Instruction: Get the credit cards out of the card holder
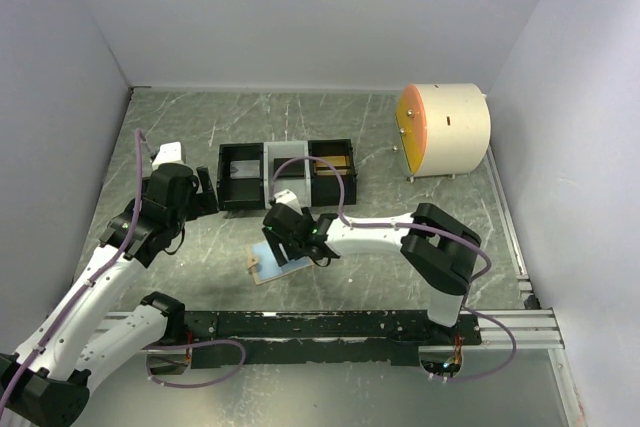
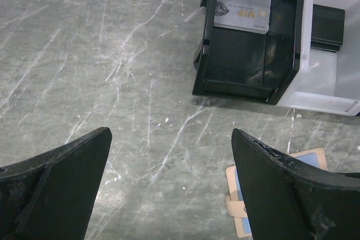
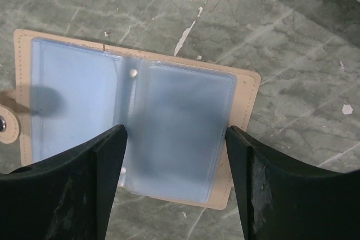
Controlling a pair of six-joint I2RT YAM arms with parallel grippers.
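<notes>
Our right claw (image 3: 175,139) hangs open over the spread card holder (image 3: 79,99), our left claw (image 2: 171,139) open near it. A shallow close might just drag it across the surface (image 3: 292,71).

A silver-grey credit card (image 2: 242,11) marked "VIP" lies in a black tray compartment (image 2: 236,66), well ahead of the left gripper (image 2: 170,133) and its spread jaws; the card's smaller print is unreadable.

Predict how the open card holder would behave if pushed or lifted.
Thin and flat, the card holder likely slides on the smooth table. Hinged at a central fold, it would probably flop if lifted by one edge.
</notes>
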